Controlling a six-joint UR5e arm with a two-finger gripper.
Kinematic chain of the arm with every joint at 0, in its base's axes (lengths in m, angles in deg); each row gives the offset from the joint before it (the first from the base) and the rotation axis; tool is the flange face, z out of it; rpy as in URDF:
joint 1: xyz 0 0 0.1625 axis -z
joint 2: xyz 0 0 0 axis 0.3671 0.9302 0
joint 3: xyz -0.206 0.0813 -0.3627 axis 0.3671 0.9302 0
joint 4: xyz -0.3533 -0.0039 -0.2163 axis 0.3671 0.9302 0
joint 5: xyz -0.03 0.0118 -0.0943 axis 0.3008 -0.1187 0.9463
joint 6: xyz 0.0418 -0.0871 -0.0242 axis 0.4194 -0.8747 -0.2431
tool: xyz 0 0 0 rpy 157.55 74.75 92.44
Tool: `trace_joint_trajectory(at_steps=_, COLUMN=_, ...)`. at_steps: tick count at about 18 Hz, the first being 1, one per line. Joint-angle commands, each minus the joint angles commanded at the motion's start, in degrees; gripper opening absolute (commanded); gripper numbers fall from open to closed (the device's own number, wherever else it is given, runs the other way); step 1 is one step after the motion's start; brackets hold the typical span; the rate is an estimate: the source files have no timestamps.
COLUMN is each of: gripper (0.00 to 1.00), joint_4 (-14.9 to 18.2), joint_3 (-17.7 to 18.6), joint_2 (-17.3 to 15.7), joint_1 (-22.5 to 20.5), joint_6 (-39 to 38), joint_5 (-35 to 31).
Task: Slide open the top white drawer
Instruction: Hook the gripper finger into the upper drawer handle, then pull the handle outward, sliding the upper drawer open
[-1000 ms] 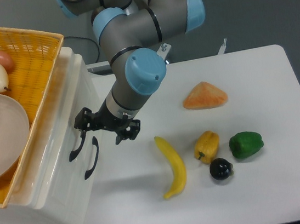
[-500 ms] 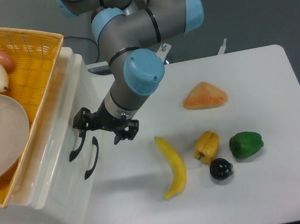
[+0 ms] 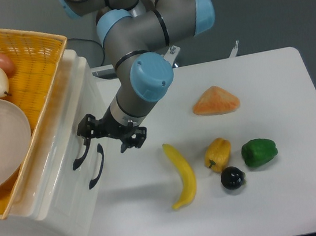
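The top white drawer [image 3: 58, 157] sits shut in the white cabinet at the left, its front panel facing the table. Its dark curved handle [image 3: 81, 156] lies just left of the lower drawer's handle [image 3: 96, 167]. My gripper [image 3: 111, 136] hangs high above the table in front of the panel, open. Its left finger [image 3: 86, 129] is at the upper end of the top handle; whether it touches cannot be told. The right finger [image 3: 136, 139] stands free over the table. Nothing is held.
A yellow wicker basket [image 3: 36, 58] with fruit and a clear bowl [image 3: 1, 141] rests on the cabinet. On the table lie a banana [image 3: 182, 176], yellow pepper [image 3: 217, 153], green pepper [image 3: 259, 152], dark eggplant [image 3: 233, 178] and orange wedge [image 3: 216, 101].
The gripper has crept a few pixels left toward the top handle. The drawer has not moved.
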State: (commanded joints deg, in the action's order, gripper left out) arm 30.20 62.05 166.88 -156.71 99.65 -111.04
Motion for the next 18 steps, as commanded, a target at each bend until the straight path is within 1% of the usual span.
trace_joint_trajectory(at_steps=8, gripper=1.00, joint_4=-0.4, joint_3=0.0, joint_2=0.2, joint_1=-0.1, joint_6=0.2, joint_5=-1.0)
trace_joint_trajectory(at_steps=18, gripper=1.00, joint_4=-0.3, joint_3=-1.5, joint_2=1.3, joint_1=-1.7, joint_6=1.1, joint_5=-1.3)
